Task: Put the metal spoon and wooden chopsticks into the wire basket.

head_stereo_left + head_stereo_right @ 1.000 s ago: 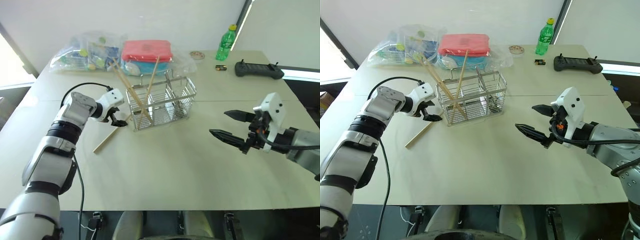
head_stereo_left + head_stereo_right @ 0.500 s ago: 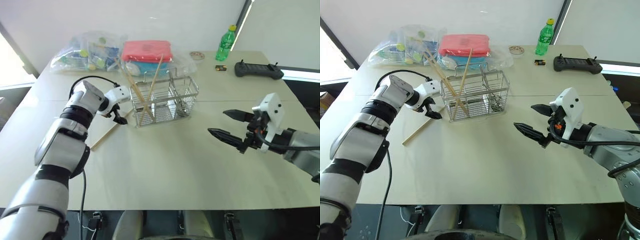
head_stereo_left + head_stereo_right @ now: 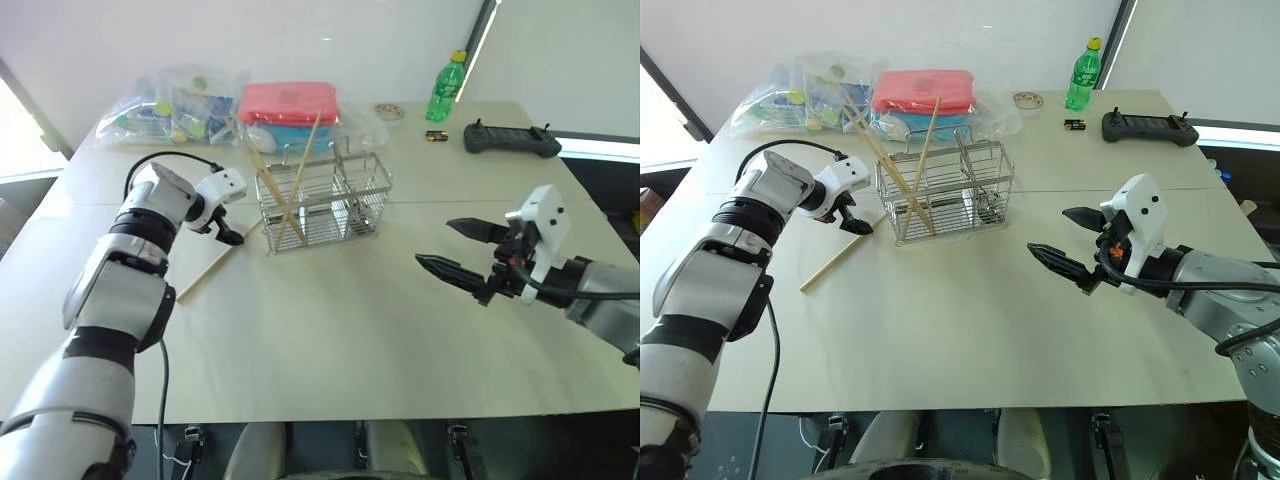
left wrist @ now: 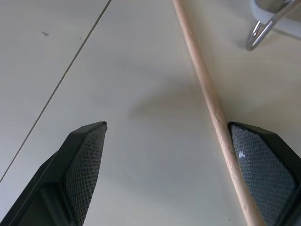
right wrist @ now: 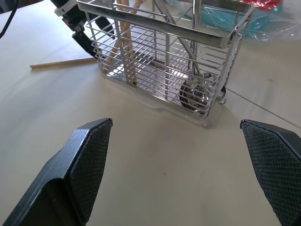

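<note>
The wire basket (image 3: pixel 322 198) stands at the table's middle back. Wooden chopsticks (image 3: pixel 262 178) lean inside its left part. The metal spoon (image 5: pixel 192 93) stands bowl-down in its right compartment. One more chopstick (image 3: pixel 212 270) lies flat on the table, left of the basket. My left gripper (image 3: pixel 219 231) is open and points down over that stick's far end, close to the basket's left corner. In the left wrist view the lying chopstick (image 4: pixel 207 94) runs between the fingers (image 4: pixel 84 162), close beside one pad. My right gripper (image 3: pixel 437 245) hovers open and empty to the basket's right, above the table.
Behind the basket are a red-lidded container (image 3: pixel 293 102) and clear plastic bags (image 3: pixel 172 105). A green bottle (image 3: pixel 446 88), a small battery (image 3: pixel 437 135) and a black controller (image 3: pixel 510 138) lie at the back right. Bare tabletop (image 3: pixel 330 320) lies in front.
My left arm has raised its elbow, and its gripper has shifted slightly left, away from the basket, staying open over the lying chopstick. The right gripper has held still.
</note>
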Controlling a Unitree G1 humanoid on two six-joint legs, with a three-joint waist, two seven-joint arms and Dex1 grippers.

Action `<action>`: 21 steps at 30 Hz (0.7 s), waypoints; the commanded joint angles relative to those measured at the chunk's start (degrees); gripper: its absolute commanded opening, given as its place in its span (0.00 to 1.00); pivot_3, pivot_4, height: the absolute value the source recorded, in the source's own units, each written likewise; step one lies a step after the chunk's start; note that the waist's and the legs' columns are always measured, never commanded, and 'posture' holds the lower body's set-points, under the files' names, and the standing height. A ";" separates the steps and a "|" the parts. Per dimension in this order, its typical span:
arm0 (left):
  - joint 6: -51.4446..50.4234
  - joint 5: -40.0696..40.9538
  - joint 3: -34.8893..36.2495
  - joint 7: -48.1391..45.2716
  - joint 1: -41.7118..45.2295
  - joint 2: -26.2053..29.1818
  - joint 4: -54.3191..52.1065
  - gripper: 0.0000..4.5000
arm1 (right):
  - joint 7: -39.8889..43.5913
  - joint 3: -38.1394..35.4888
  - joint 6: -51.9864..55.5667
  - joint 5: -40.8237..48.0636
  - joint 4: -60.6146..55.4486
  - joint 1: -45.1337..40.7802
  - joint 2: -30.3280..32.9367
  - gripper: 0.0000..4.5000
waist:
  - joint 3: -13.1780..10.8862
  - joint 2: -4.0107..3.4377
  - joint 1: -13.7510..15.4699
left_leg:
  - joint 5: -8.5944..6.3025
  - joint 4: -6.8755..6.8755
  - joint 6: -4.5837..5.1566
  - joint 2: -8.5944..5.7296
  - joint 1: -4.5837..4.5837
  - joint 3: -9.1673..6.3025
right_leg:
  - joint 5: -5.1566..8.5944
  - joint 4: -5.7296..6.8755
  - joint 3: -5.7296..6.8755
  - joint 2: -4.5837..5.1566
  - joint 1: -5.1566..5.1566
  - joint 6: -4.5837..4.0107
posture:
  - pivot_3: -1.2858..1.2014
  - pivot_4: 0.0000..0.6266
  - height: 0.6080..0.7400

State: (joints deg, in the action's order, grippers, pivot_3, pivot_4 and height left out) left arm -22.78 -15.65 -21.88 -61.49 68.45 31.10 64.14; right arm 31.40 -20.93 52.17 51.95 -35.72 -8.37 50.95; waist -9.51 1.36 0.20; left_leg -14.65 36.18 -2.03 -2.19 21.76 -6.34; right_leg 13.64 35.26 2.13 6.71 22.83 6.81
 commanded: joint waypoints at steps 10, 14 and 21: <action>-3.40 0.17 2.02 -0.83 -1.74 0.29 -2.46 0.01 | 1.59 -0.22 -0.70 -0.30 -0.05 -1.89 1.19 1.00 | 0.00 0.00 0.10 | 0.00 0.01 0.00 0.01 -0.03 0.00 | 0.01 0.01 0.00 0.00 -0.02 0.01 | 0.52 0.24 0.63; -3.43 0.20 2.33 0.21 -1.69 0.09 -2.31 0.01 | 3.86 -1.31 -0.22 0.43 -0.98 0.25 2.65 1.00 | 0.00 0.00 0.22 | 0.00 0.01 0.00 0.00 -0.01 0.00 | 0.00 0.00 0.00 0.00 -0.02 0.01 | 0.52 0.24 0.63; -3.27 1.75 5.79 6.01 -0.15 0.33 -1.18 0.01 | 7.89 -2.11 -1.46 0.59 -2.28 3.40 4.75 1.00 | -0.02 0.03 0.31 | 0.00 0.04 0.00 0.00 0.00 0.00 | 0.01 0.00 0.00 0.00 -0.02 0.03 | 0.52 0.24 0.63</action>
State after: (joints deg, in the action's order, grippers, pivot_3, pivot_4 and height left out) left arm -25.98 -14.53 -18.43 -57.76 67.16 30.65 62.93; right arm 38.80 -21.03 52.02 52.12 -36.41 -4.39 55.04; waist -9.53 1.39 0.51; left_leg -14.65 36.22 -2.03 -2.18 21.76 -6.34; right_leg 13.65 35.26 2.13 6.71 22.81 6.85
